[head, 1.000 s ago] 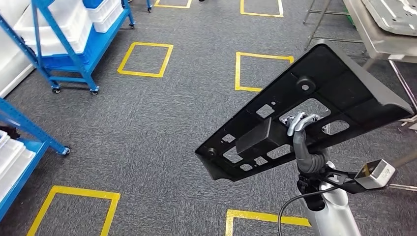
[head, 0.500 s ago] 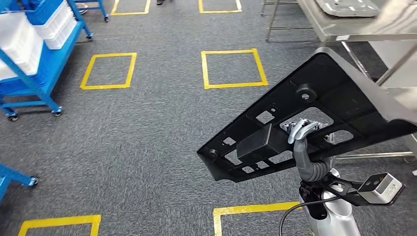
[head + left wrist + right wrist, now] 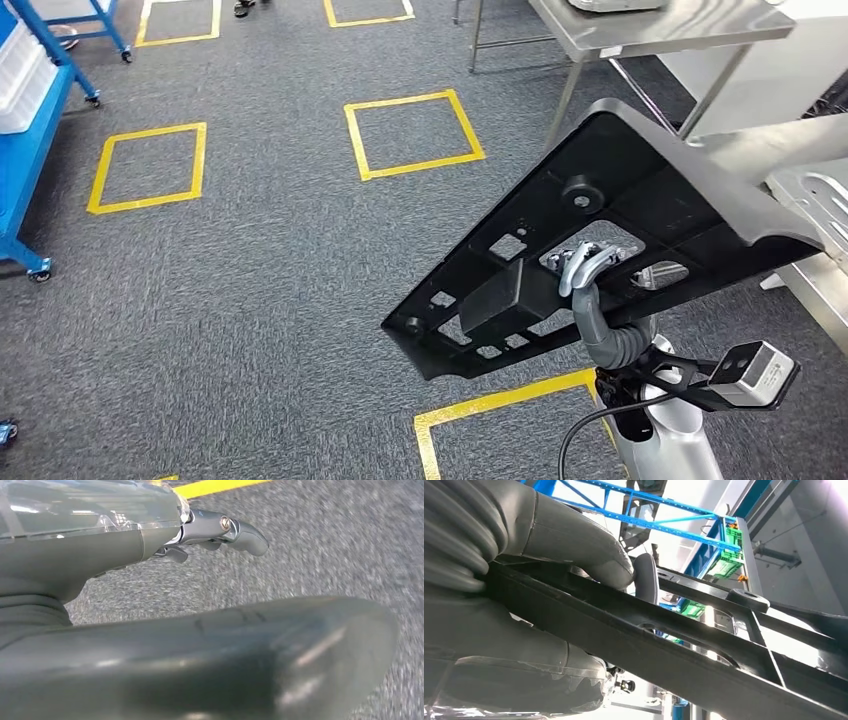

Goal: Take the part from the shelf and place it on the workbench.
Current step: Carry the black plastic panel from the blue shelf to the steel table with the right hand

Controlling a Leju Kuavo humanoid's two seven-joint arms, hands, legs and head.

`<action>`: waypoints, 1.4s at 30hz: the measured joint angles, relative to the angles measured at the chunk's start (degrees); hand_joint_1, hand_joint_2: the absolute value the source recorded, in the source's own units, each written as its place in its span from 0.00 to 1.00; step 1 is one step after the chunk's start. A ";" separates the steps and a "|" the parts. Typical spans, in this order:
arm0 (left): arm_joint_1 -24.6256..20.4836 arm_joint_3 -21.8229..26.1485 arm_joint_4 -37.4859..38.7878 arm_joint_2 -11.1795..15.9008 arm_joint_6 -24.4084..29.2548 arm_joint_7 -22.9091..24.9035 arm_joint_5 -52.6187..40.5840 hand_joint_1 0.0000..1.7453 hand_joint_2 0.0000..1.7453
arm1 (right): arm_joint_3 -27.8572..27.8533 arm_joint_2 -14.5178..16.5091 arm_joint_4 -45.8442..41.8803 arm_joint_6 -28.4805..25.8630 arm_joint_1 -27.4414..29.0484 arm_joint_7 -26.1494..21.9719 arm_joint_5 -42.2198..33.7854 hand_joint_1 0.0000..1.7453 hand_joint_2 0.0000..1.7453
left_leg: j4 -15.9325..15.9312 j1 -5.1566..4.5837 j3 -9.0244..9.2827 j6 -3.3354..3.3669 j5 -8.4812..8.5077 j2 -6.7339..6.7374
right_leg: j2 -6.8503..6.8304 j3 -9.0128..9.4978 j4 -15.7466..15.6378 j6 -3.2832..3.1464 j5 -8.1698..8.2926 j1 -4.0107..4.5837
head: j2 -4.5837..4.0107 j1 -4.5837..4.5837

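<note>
The right hand (image 3: 590, 268) grips the black part (image 3: 610, 240), held tilted at the frame's lower right. The left hand (image 3: 150, 540) hangs over carpet (image 3: 250, 270), fingers open, holding nothing. The workbench (image 3: 660, 25) stands at upper right.

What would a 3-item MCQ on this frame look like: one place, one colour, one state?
1. Where is the part?
A. on the shelf
B. held up over the carpet
C. on the workbench

2. What colour are the floor squares?
A. yellow
B. white
C. red

3. What is the right hand doing?
A. hanging free
B. gripping the part
C. pushing a cart

Key: 1 B, the part rides on the hand above the carpet, short of the workbench; 2 A, the tape outlines are yellow; 3 B, its fingers hook through an opening in the part.
</note>
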 joint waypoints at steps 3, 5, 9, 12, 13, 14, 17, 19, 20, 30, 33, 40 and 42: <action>-0.22 0.00 0.02 -0.31 0.08 0.11 0.02 0.00 0.00 | 1.10 -0.01 0.05 0.16 -0.49 -0.10 0.06 1.00 1.00 | 0.15 -0.16 0.27 -0.94 -0.44 1.44 | 0.64 0.58 -1.75 -0.98 0.08 0.40 | 0.00 0.00; -0.46 0.00 0.02 -0.46 0.04 0.12 0.02 0.00 0.00 | 1.62 -0.08 0.13 0.08 -0.85 -0.20 -0.01 1.00 1.00 | 1.27 0.11 0.06 -1.55 -1.43 0.30 | 1.69 0.77 -2.10 -1.61 0.27 0.23 | 0.00 0.00; -0.23 0.01 0.02 -0.59 -0.05 -0.06 0.22 0.00 0.00 | 2.73 -0.11 0.43 -0.22 -1.36 -0.41 -0.56 1.00 1.00 | 14.39 0.47 -6.06 -2.12 -7.91 -3.71 | 3.75 0.98 -2.35 -2.46 0.45 0.19 | 0.00 0.00; -0.08 0.04 0.02 -0.59 -0.01 -0.20 0.61 0.00 0.00 | 3.59 -0.12 0.72 -0.40 -1.42 -0.42 -0.70 1.00 1.00 | 14.79 0.54 -6.91 -2.11 -5.78 -4.18 | 5.94 1.05 -2.09 -2.42 0.39 0.25 | 0.00 0.00; -0.10 0.05 0.02 -0.59 0.04 -0.22 0.81 0.00 0.00 | 3.93 -0.11 0.75 -0.44 -1.56 -0.41 -0.70 1.00 1.00 | 10.96 0.66 -5.31 -2.04 -3.41 -4.88 | 6.69 1.07 -1.91 -2.31 0.32 0.21 | 0.00 0.00; -0.12 0.08 0.02 -0.60 0.11 -0.22 1.07 0.00 0.00 | 4.25 -0.08 0.75 -0.47 -1.79 -0.39 -0.67 1.00 1.00 | 7.02 0.80 -3.61 -1.95 -1.70 -6.28 | 7.37 1.00 -1.67 -2.11 0.23 0.23 | 0.00 0.00; -0.19 0.33 0.02 -0.62 0.55 -0.11 2.01 0.00 0.00 | 5.06 0.08 0.73 -0.43 -2.60 -0.09 -0.57 1.00 1.00 | 1.66 0.87 -1.35 -1.38 -0.32 -8.67 | 9.31 0.40 -1.26 -1.11 0.33 0.12 | 0.00 -0.01; -0.40 0.53 0.02 -0.67 0.89 -0.05 2.43 0.00 0.00 | 5.32 0.14 0.67 -0.29 -2.93 0.18 -0.55 1.00 1.00 | 1.25 0.81 -1.14 -0.61 0.04 -7.42 | 10.05 0.13 -1.38 -0.34 0.54 -0.08 | 0.00 0.00; -0.50 0.62 0.02 -0.70 1.03 -0.04 2.61 0.00 0.00 | 5.40 0.14 0.60 -0.14 -3.12 0.32 -0.56 1.00 1.00 | 0.94 0.83 -1.02 -0.13 0.25 -6.77 | 9.14 -0.17 -0.86 -0.06 0.13 -0.05 | 0.00 0.01; -0.34 1.66 0.02 -1.28 0.81 -0.75 3.40 0.00 0.00 | 6.27 -0.71 0.24 0.15 -5.81 2.21 -2.12 1.00 1.00 | 0.48 0.18 -0.44 0.39 -0.10 0.27 | -0.67 -0.50 1.52 0.15 -0.73 0.25 | 0.00 0.00; -0.46 1.78 0.02 -1.54 0.80 -0.90 3.44 0.00 0.00 | 6.33 -1.12 0.23 0.27 -6.34 2.29 -2.78 1.00 1.00 | 0.50 -0.13 -0.03 -0.46 -0.54 1.97 | -0.94 1.08 -1.93 -0.70 -0.04 0.93 | 0.00 0.00; -0.58 1.98 0.02 -1.98 1.20 -0.37 3.56 0.00 0.00 | 7.76 -1.22 0.70 0.34 -7.45 2.71 -2.99 1.00 1.00 | 15.97 0.44 -6.88 -1.95 -8.33 -3.83 | 3.74 1.51 -2.74 -2.29 0.50 0.24 | 0.00 -0.02; -0.47 1.99 0.02 -2.05 1.28 -0.20 3.50 0.00 0.00 | 8.19 -1.22 1.10 0.32 -7.50 2.93 -2.95 1.00 1.00 | 16.57 0.52 -7.72 -2.01 -6.91 -4.08 | 5.36 1.56 -2.59 -2.22 0.46 0.21 | 0.00 -0.02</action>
